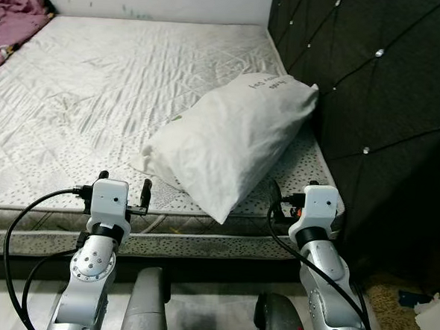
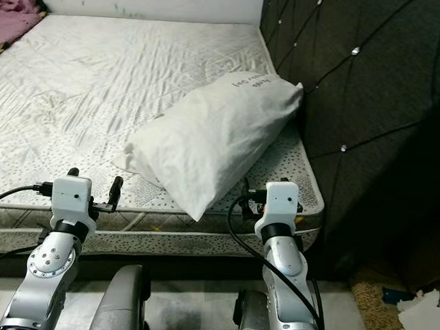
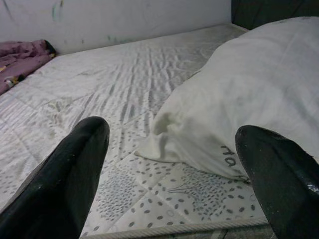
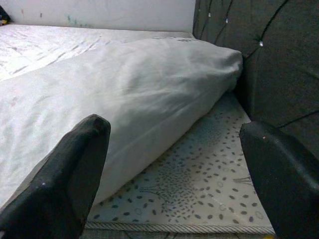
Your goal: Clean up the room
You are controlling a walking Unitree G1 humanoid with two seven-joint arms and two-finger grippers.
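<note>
A white pillow lies tilted on the bare quilted mattress, its far end against the dark headboard. My left gripper is open at the mattress's near edge, pointing at the pillow's near corner with nothing between its fingers. My right gripper is also open at the near edge, close to the headboard, facing the pillow's long side. Neither touches the pillow. In the head view the left gripper and right gripper flank the pillow's lower end.
A pink blanket is bunched at the mattress's far left corner by the white wall. The tufted headboard stands along the right side. On the floor at lower right lie a brown mat and torn white paper.
</note>
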